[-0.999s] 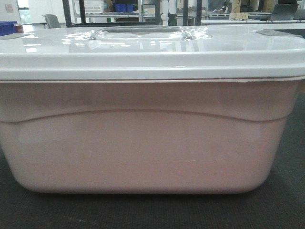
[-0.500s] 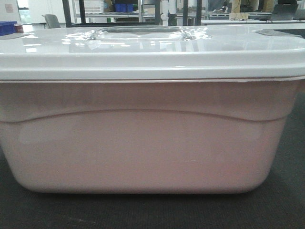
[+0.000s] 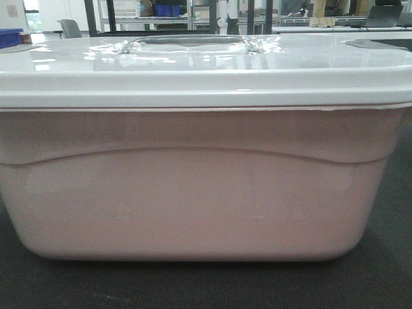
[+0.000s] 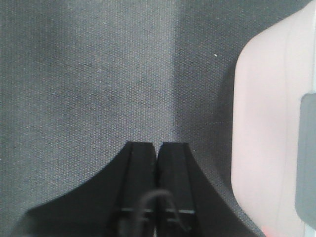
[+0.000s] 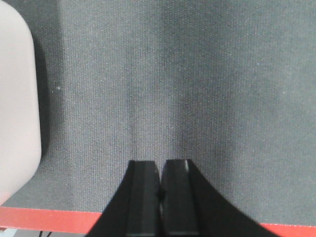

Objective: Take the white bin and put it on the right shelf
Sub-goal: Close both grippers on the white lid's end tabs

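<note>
The white bin [image 3: 193, 193], pinkish with a glossy light-grey lid [image 3: 206, 71], fills the front view and rests on a dark mat. Neither gripper shows in the front view. In the left wrist view, my left gripper [image 4: 157, 145] is shut and empty above the mat, with the white bin's rounded corner [image 4: 266, 123] to its right, apart from it. In the right wrist view, my right gripper [image 5: 160, 163] is shut with nothing in it, and the white bin [image 5: 17, 108] sits well to its left. The right shelf is out of view.
The dark woven mat [image 4: 98, 74] covers the table, whose red edge [image 5: 49, 217] runs just beneath my right gripper. Far behind the bin stand racks with blue bins [image 3: 168, 9], a blue bin [image 3: 9, 37] at the left and desks at the right.
</note>
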Controlling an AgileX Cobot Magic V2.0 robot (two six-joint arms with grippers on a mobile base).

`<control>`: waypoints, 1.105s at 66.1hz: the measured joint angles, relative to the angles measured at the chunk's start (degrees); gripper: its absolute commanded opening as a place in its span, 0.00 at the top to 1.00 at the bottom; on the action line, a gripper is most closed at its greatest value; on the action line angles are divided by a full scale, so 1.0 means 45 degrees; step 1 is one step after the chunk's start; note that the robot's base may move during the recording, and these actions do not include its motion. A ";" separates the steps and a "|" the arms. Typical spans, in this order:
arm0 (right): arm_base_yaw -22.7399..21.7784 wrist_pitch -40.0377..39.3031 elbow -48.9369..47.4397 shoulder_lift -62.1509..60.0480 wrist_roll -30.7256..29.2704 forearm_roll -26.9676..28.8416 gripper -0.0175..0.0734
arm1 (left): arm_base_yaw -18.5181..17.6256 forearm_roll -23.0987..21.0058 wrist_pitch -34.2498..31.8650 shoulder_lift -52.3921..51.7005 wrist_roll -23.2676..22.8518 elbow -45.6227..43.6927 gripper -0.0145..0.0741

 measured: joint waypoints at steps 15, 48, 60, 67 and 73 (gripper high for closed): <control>0.0000 0.0000 0.0000 0.0213 -0.0098 0.0022 0.12 | 0.0000 0.0000 -0.0027 0.0000 0.0000 0.0000 0.25; 0.0000 -0.0004 -0.0701 0.0224 -0.0182 0.2378 0.12 | 0.0444 -0.2130 0.0728 0.0000 0.0056 -0.0732 0.34; -0.0657 -0.0003 -0.1113 0.0244 -0.1127 0.3965 0.12 | 0.2285 -0.6291 0.1534 0.0000 0.2819 -0.0823 0.34; -0.1643 -0.0003 -0.0848 0.0364 -0.2333 0.5753 0.12 | 0.3250 -0.8120 0.1917 0.0000 0.4367 -0.0388 0.34; -0.2444 -0.0037 -0.0155 0.0611 -0.3629 0.7586 0.12 | 0.3793 -0.8821 0.1967 0.0000 0.5344 0.0157 0.34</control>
